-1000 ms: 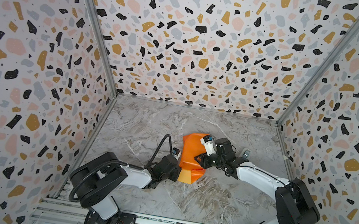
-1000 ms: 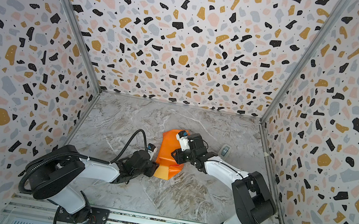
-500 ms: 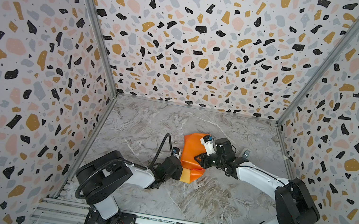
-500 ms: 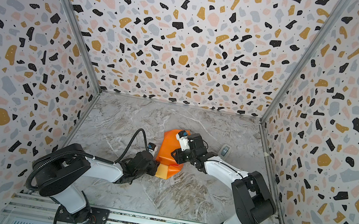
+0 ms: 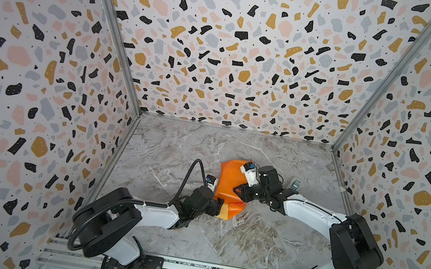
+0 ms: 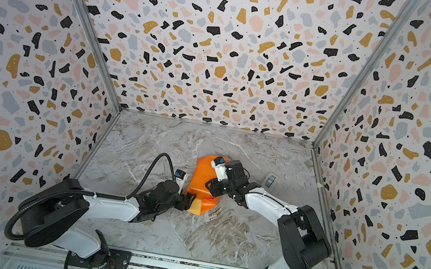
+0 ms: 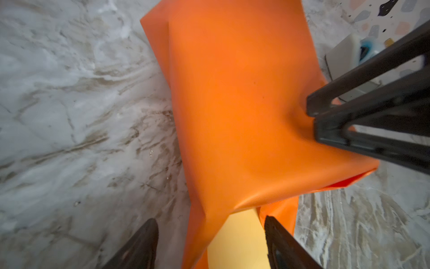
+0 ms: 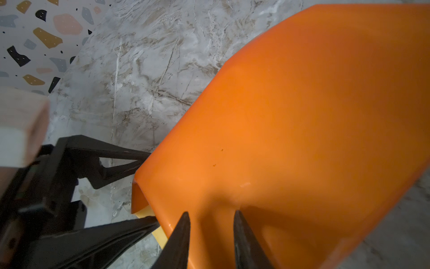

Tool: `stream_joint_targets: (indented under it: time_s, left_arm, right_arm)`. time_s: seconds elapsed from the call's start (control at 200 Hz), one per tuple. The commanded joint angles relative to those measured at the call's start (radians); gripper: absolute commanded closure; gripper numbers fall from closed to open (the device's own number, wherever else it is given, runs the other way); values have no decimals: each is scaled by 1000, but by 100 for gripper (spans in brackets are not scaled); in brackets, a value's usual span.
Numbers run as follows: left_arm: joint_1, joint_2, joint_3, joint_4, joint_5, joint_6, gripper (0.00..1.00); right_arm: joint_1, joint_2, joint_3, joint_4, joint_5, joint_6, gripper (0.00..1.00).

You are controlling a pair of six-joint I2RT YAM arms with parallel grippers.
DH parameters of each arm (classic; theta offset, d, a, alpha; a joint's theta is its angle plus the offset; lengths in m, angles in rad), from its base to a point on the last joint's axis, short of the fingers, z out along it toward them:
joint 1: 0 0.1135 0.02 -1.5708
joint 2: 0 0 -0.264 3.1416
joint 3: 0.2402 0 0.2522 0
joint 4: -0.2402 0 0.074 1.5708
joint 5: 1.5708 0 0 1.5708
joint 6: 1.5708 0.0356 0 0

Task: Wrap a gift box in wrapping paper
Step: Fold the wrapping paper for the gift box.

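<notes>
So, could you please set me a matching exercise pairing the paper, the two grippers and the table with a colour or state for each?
Things:
1. paper
2. left gripper
3. right gripper
4. table

Colour or state:
A. jaws wide apart
B. grey marble pattern
C. orange outside, yellow inside
D. jaws part open, resting against the orange side

Pairs: 1-C, 2-A, 3-D, 4-B

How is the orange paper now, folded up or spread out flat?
Folded up. The wrapping paper forms a small creased bundle, its yellow face peeking out underneath.
</notes>
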Motion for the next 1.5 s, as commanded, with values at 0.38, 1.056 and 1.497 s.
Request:
stream_joint_targets:
  time_s: [0.38, 1.056, 1.497]
  left_arm:
    - [175, -99, -23, -166, -10, 37, 57]
    - [101, -21, 1, -86, 106, 34, 70]
    - [72, -2, 14, -78, 106, 31, 70]
  right_arm:
    - [1, 4, -18, -16, -13, 4, 68]
    - [2, 9, -25, -15, -16, 12, 69]
    - [8, 15, -24, -7, -21, 19, 70]
